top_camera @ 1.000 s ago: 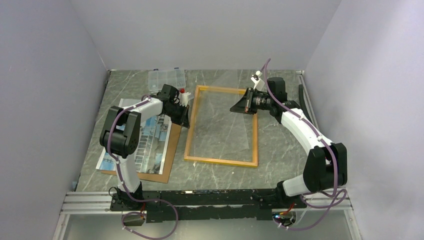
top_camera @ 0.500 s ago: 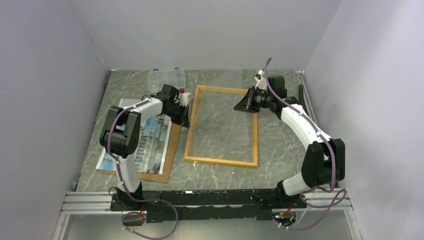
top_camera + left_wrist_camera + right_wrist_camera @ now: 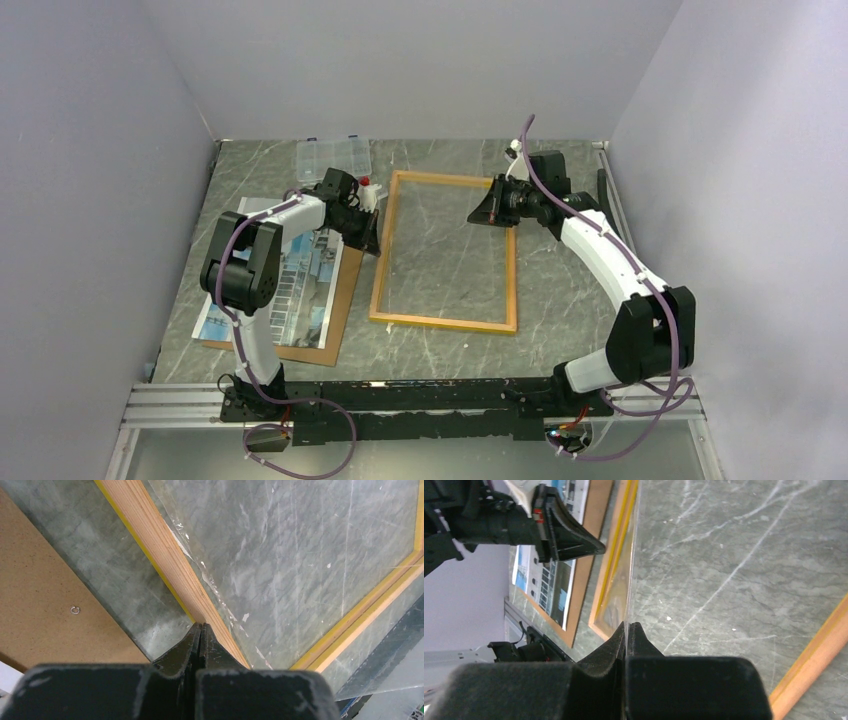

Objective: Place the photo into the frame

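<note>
— Where is the frame (image 3: 441, 322), and what is it made of?

— It lies flat in the middle of the grey-green veined table (image 3: 560, 290). It is a thin rectangle with a yellow-orange face and bare pale wood along the rail. The photo (image 3: 303, 288), a glossy print of a building under blue sky, lies to its left on a matte brown backing board (image 3: 347, 290), partly hidden by the left arm (image 3: 245, 270).

— And the grippers?

— The right gripper (image 3: 626, 625) is clamped on the rim of a scratched clear sheet (image 3: 300, 555), which its own camera sees edge-on. The left gripper (image 3: 201, 627) has its fingers pressed together, tips at the frame's left rail. I can't make out whether they pinch the sheet.

— Any change?

— The right gripper has turned a little over the last second, and the sheet's pale sheen over the frame is fainter. The left arm hasn't shifted.
</note>
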